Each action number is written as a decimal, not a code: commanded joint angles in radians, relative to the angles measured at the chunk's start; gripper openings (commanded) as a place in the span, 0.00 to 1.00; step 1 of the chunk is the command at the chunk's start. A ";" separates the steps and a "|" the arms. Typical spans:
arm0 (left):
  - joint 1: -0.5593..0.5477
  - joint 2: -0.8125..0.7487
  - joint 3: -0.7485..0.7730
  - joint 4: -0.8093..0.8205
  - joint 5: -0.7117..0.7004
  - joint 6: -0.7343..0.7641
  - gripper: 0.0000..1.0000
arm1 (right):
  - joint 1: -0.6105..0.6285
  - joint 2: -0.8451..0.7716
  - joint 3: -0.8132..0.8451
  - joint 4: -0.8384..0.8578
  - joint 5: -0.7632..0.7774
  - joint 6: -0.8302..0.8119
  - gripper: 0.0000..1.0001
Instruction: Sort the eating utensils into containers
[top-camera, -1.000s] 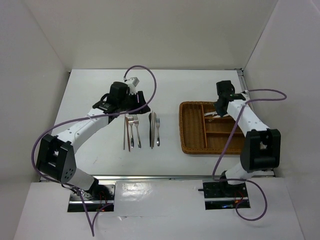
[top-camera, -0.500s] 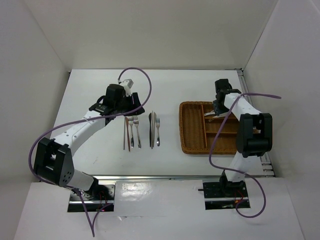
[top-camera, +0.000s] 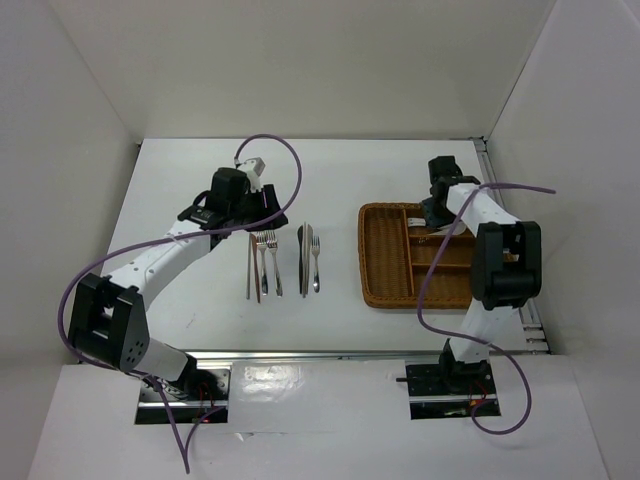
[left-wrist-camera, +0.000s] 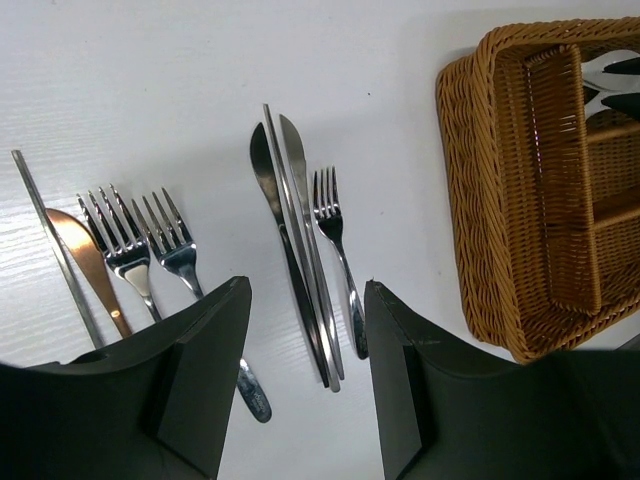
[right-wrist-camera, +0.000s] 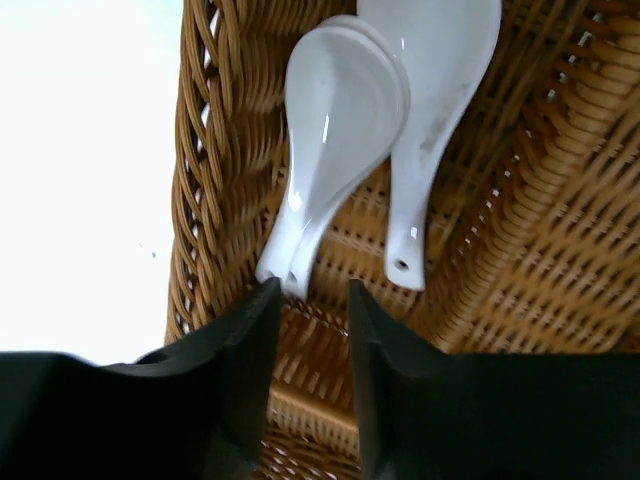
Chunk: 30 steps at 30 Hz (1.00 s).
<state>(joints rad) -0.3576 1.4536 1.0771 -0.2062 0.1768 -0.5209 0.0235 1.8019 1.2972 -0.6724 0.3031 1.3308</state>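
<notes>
Silver forks (top-camera: 266, 255), knives (top-camera: 305, 255) and thin chopsticks (top-camera: 250, 270) lie side by side on the white table. In the left wrist view I see two knives (left-wrist-camera: 290, 230), a fork (left-wrist-camera: 335, 245), two more forks (left-wrist-camera: 135, 255) and a copper-coloured piece (left-wrist-camera: 85, 265). My left gripper (left-wrist-camera: 305, 285) is open and empty, hovering well above the table. It also shows in the top view (top-camera: 268, 213). The wicker tray (top-camera: 385, 262) sits to the right. My right gripper (right-wrist-camera: 312, 285) is open inside the tray's far compartment (right-wrist-camera: 540, 250), just behind three white soup spoons (right-wrist-camera: 335, 130), two of them stacked.
White walls enclose the table on three sides, and the tray stands close to the right wall. The arms' purple cables (top-camera: 290, 160) loop above the table. The tray's woven dividers (left-wrist-camera: 565, 170) split it into several compartments.
My right arm has swung its elbow in and the gripper has come down into the tray. My left gripper shifted slightly left, then held still.
</notes>
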 joint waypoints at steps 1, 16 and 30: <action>0.005 0.004 0.000 0.031 -0.013 0.030 0.63 | -0.004 -0.113 -0.019 0.034 -0.015 -0.054 0.42; 0.153 0.040 -0.159 0.161 0.082 -0.018 0.63 | 0.006 -0.496 -0.325 0.485 -0.614 -0.677 0.51; 0.249 0.185 -0.146 0.326 0.294 0.087 0.60 | 0.035 -0.602 -0.375 0.402 -0.562 -0.729 0.49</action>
<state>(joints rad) -0.1165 1.6054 0.8822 0.0525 0.4198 -0.4721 0.0528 1.2346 0.9234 -0.2844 -0.2737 0.6292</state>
